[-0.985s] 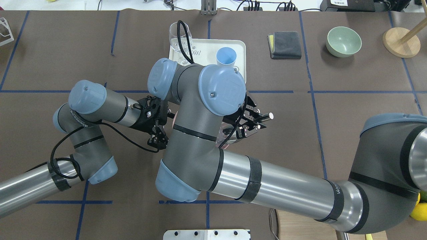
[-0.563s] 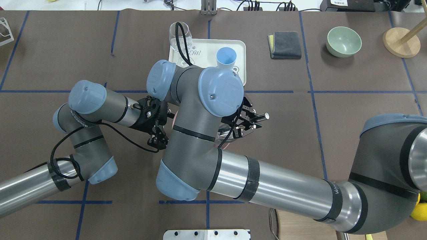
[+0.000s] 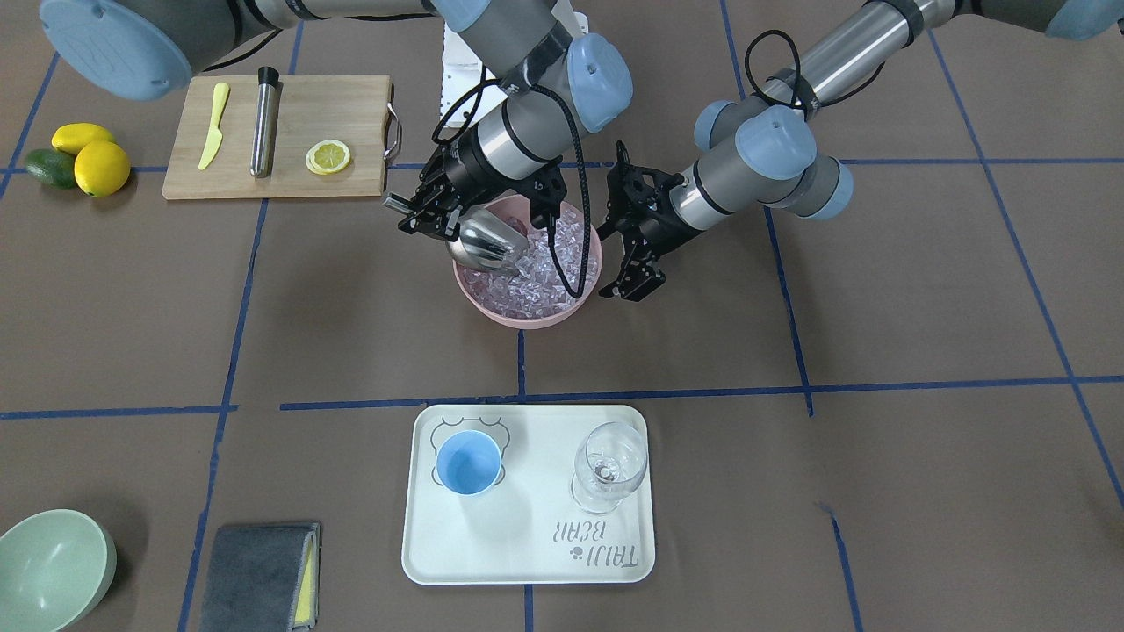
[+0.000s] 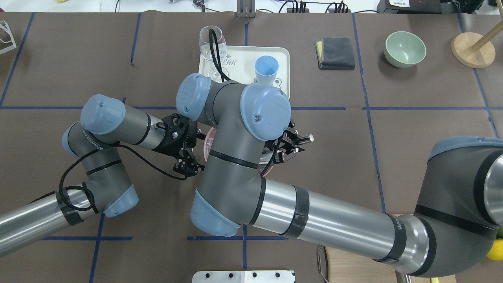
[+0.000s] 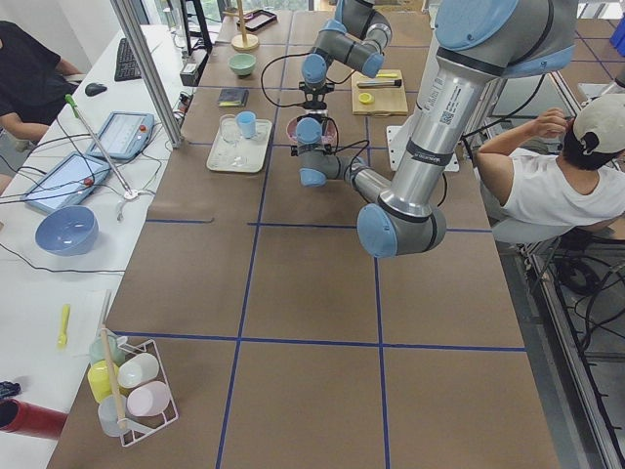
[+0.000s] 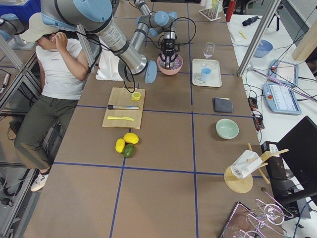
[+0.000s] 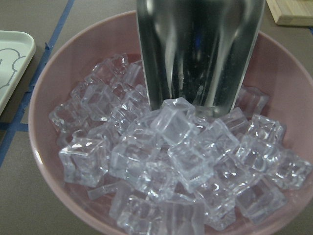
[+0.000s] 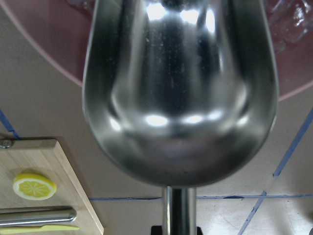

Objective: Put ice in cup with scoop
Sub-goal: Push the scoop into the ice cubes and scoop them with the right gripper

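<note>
We go across the front-facing view, where the robot's right arm sits on the left side.

Far left, the green bowl (image 3: 53, 562) is in the bottom corner with the grey cloth (image 3: 259, 575) beside it. Higher up are two lemons (image 3: 98, 165) touching an avocado (image 3: 46, 168).

Next is the wooden board (image 3: 351, 114), carrying a yellow knife (image 3: 213, 123), a steel cylinder (image 3: 263, 123) and a lemon slice (image 3: 327, 157).

Then comes the right gripper (image 3: 423, 219). Its jaws are clamped on the thin rod handle of the scoop (image 3: 483, 241), and the rod's end pokes out past the fingers. The scoop tilts mouth-down into the pink bowl (image 3: 527, 318), with its front edge in among the ice (image 3: 540, 281). The left wrist view shows cubes touching that edge. The ice lies heaped in the pink bowl as clear cubes.

Below the bowl and well apart from it, the white tray (image 3: 527, 562) holds the cup (image 3: 469, 463). The cup stands upright on the tray's left half, on a printed outline. The wine glass (image 3: 608, 465) stands to its right, apart from it.

Right of the pink bowl, the left gripper (image 3: 630, 290) hangs just beside the rim, fingers spread and gripping nothing. We cannot tell whether it touches the bowl.
</note>
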You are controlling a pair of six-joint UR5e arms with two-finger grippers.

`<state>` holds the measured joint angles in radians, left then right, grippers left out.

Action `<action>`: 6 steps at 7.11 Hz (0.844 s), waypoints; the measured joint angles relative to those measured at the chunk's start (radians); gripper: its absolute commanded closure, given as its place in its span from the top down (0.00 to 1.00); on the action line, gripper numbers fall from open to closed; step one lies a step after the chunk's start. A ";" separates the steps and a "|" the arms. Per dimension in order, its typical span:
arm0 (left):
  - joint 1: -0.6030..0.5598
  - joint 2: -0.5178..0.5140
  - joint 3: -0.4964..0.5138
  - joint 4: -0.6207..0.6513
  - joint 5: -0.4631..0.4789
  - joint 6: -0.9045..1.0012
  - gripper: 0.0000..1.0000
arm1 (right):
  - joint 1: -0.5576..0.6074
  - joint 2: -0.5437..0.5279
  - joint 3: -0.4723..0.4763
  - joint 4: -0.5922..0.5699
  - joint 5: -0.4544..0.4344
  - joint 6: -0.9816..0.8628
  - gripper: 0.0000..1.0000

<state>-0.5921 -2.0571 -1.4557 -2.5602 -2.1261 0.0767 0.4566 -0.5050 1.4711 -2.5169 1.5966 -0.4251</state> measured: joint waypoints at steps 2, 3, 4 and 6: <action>0.000 0.001 0.000 0.000 0.000 0.000 1.00 | -0.003 -0.017 0.001 0.046 0.003 0.001 0.00; 0.000 0.002 0.000 0.000 0.000 0.000 1.00 | -0.003 -0.035 0.008 0.081 0.004 0.001 0.00; 0.000 0.002 0.000 0.000 0.000 0.001 1.00 | -0.003 -0.063 0.034 0.114 0.006 0.002 0.00; 0.000 0.002 0.000 0.000 0.000 0.001 1.00 | 0.002 -0.151 0.136 0.175 0.015 0.003 0.00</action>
<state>-0.5921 -2.0553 -1.4558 -2.5602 -2.1261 0.0782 0.4583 -0.6555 1.6075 -2.3423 1.6117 -0.4220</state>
